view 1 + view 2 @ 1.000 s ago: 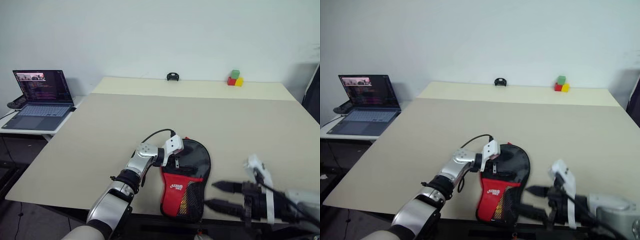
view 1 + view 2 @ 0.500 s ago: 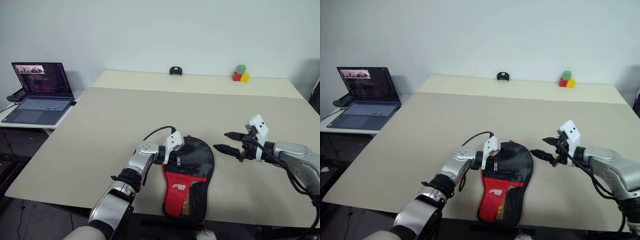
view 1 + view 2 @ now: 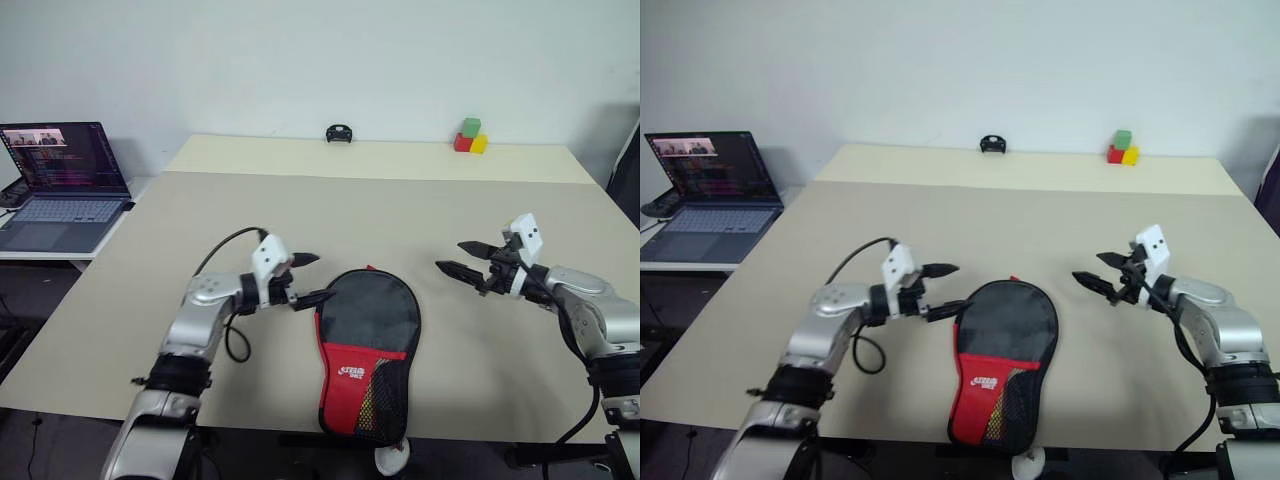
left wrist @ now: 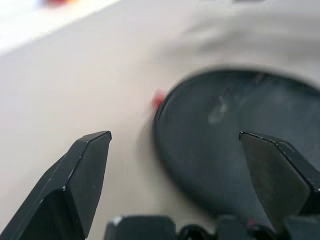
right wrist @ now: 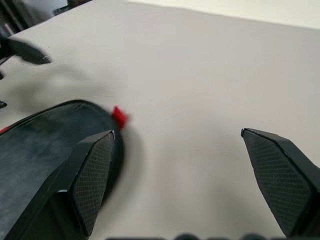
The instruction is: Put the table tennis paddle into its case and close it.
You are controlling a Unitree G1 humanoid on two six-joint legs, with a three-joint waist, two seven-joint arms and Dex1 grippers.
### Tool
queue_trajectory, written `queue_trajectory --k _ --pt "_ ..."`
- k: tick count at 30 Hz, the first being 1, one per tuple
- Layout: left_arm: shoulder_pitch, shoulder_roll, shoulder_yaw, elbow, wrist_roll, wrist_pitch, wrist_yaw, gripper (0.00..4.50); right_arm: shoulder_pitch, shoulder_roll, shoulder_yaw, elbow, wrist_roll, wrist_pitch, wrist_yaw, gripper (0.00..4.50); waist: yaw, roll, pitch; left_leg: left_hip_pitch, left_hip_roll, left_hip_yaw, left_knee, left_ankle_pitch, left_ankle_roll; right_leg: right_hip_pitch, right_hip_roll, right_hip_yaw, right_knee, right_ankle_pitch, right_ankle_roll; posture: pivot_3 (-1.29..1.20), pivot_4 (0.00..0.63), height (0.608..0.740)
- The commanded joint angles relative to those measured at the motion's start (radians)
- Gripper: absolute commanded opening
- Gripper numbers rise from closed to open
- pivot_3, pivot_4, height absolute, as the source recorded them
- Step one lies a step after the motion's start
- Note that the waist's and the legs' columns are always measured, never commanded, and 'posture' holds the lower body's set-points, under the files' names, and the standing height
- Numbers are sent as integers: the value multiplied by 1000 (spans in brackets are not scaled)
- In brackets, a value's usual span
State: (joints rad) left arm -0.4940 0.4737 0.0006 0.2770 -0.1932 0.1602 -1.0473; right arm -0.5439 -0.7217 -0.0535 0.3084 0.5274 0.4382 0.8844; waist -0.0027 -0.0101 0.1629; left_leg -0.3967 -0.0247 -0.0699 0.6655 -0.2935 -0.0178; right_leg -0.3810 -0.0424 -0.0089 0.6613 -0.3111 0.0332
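The case, a paddle-shaped black and red pouch with a white logo, lies flat near the table's front edge, its round black end pointing away from me. A small white ball charm hangs below its narrow end. The table tennis paddle is hidden. My left gripper hovers open just left of the case's round end, fingers pointing right, nothing between them. My right gripper is open and apart from the case on its right, pointing left. The left wrist view shows the case's black end, and the right wrist view shows its red tab.
The beige table stretches wide behind the case. Red, green and yellow blocks and a small black object sit at its far edge. An open laptop stands on a side desk at the left.
My left gripper has pulled off the case, moving left and up. My right gripper has come forward from the front edge to the case's right side. The camera view has shifted too.
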Motion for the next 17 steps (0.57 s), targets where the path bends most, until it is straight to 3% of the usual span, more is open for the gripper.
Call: queue_trajectory --k 1,8,17 --pt "37 9 48 -97 -24 18 82 4500 -75 -8 -57 118 -28 -57 32 4458 4 0 0 0 0 0 1 0 0 0 0 0 0 0 0 0 150 740" --pt "40 -6 35 -130 8 31 190 4500 -161 -24 -51 326 -120 -141 90 4458 4 0 0 0 -1 0 3 0 0 1 -2 -1 2 0 0 0 150 740" --pt "36 0 22 -24 30 -17 210 4500 -126 -56 -55 298 -165 -93 129 4458 -2 1 0 1 -1 2 3 0 0 0 -2 0 4 0 0 0 150 740"
